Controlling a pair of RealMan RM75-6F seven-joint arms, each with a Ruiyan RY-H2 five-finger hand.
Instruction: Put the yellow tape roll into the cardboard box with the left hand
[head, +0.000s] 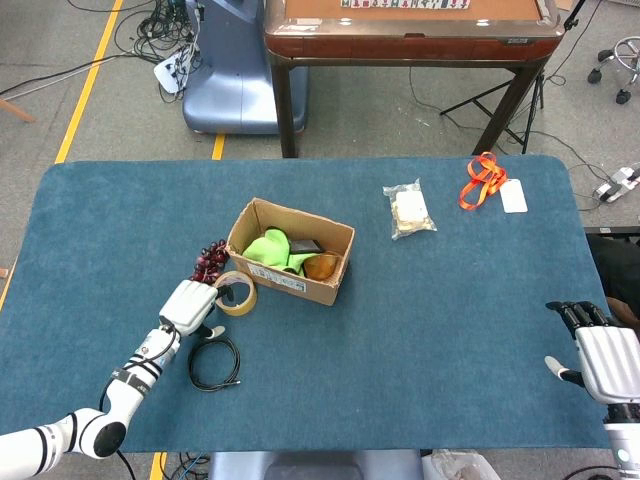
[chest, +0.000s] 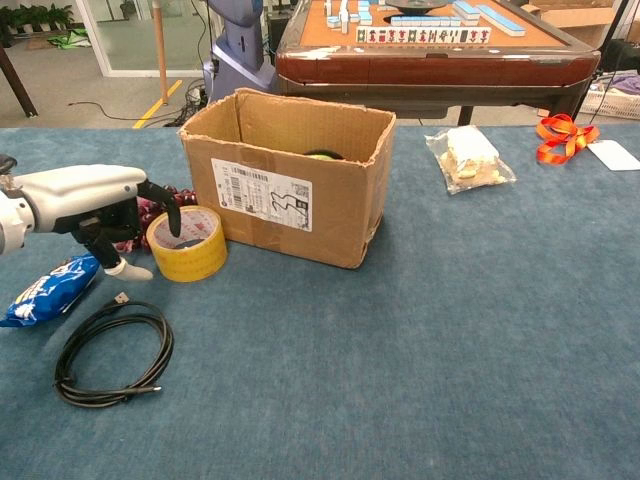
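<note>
Your left hand (chest: 95, 200) at yellow tape roll (chest: 188, 243), finger hooked into its core, thumb outside, grip unconfirmed. Roll lies flat, cardboard box (chest: 290, 180) at two o'clock. Right hand (head: 603, 355) far off, fingers spread.

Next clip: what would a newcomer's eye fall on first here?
The open cardboard box mid-table, with something lime green showing inside it in the head view. Right at its left side lies the yellow tape roll, where the left hand has a finger hooked into the roll's hole. Nearer the front edge lies a coiled black cable.
</note>
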